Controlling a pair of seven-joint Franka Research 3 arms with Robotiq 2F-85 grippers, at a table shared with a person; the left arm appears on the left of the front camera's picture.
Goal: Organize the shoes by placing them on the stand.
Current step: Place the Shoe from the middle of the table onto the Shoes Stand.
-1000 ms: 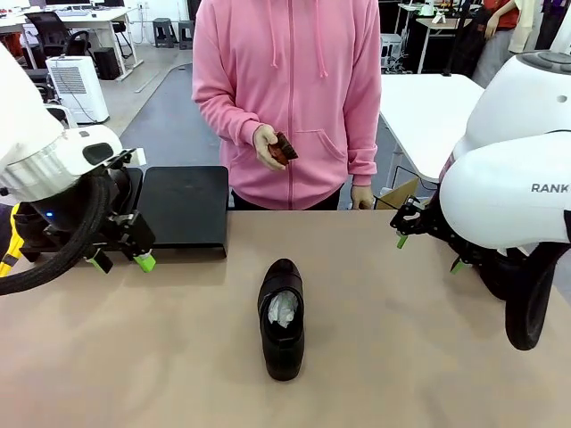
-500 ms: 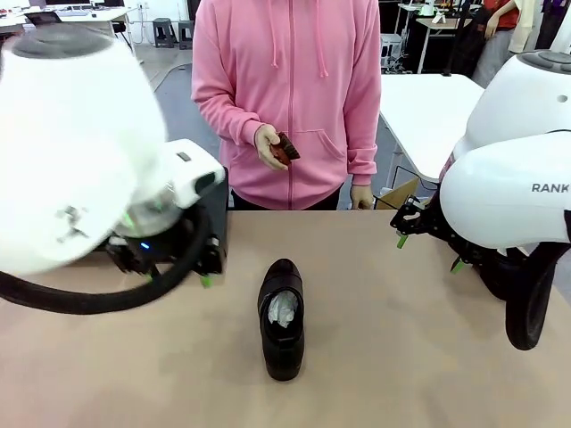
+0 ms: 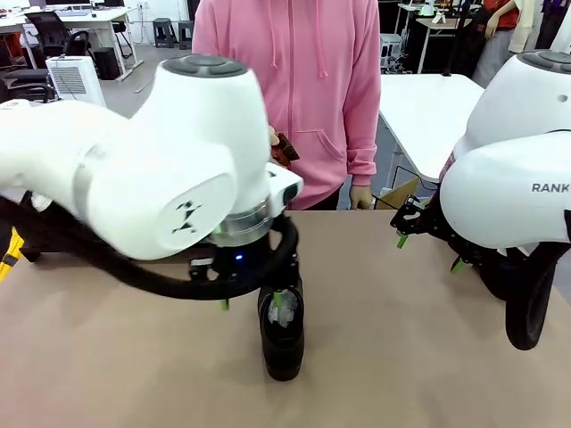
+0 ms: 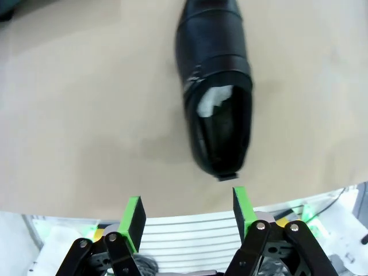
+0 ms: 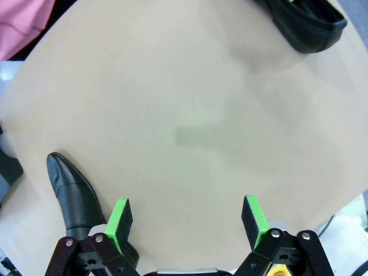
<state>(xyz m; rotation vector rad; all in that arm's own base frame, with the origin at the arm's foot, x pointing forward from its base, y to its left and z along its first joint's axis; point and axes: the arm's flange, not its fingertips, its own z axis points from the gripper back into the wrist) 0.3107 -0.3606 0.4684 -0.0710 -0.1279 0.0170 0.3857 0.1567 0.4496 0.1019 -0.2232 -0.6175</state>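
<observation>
**Left gripper.** My left gripper (image 4: 187, 210) stands with its jaws apart and nothing between the pads. It hovers over the table (image 4: 86, 115), with one end of the shoe (image 4: 215, 98) just beyond the fingertips. From the wrist view I can tell that that end is the heel. In the front view one green pad hangs over the far part of the shoe, near its opening.

**Right gripper.** My right gripper (image 5: 187, 221) is also spread and empty, above bare table. A second shoe (image 5: 75, 198) lies just beside one of its fingers (image 5: 119, 221).

**Handling, by judgement.** The leather is highly polished, so the pads are likely to slip on it and may scuff it. The upper looks soft and should give under pressure. The sole and back look like the stiff parts. Weight is probably modest, but the shoe is long, so a grip at one end would let the other end droop.

**Where to hold.** Take it across its width at the mid-section or the back, one pad on each side wall, low near the sole, with moderate squeeze.
</observation>
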